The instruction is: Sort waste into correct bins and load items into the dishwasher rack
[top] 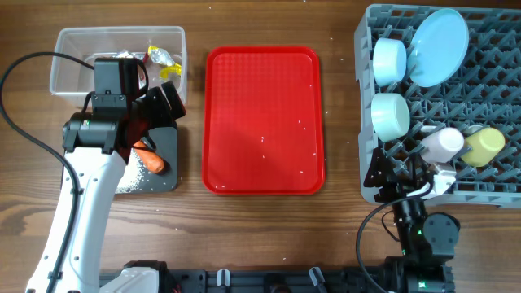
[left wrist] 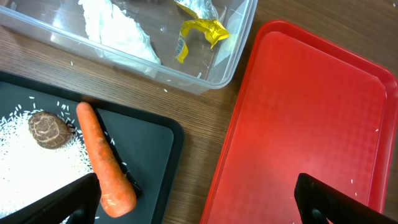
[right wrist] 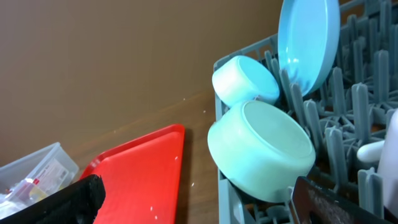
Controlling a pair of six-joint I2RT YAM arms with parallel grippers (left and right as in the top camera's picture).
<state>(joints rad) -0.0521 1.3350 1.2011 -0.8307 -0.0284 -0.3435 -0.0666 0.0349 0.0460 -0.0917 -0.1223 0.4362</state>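
Observation:
The clear tub (top: 73,49) at the back left holds a yellow wrapper (left wrist: 199,31) and white tissue (left wrist: 121,31). In front of it, the black bin (left wrist: 155,149) holds the carrot (left wrist: 102,158), the brown lump (left wrist: 46,129) and rice grains (left wrist: 25,168). My left gripper (left wrist: 196,205) is open and empty, above the gap between the black bin and the red tray (top: 260,122). The grey rack (top: 488,98) holds the plate (top: 440,34), two bowls (top: 389,59) (top: 390,114), the pink cup (top: 444,144) and the yellow cup (top: 484,145). My right gripper (right wrist: 196,202) is open and empty at the rack's front left corner.
The red tray lies between the bins and the rack, with a few white grains on it. A strip of bare wood separates the tray from the rack. The left arm hangs over the black bin and part of the tub.

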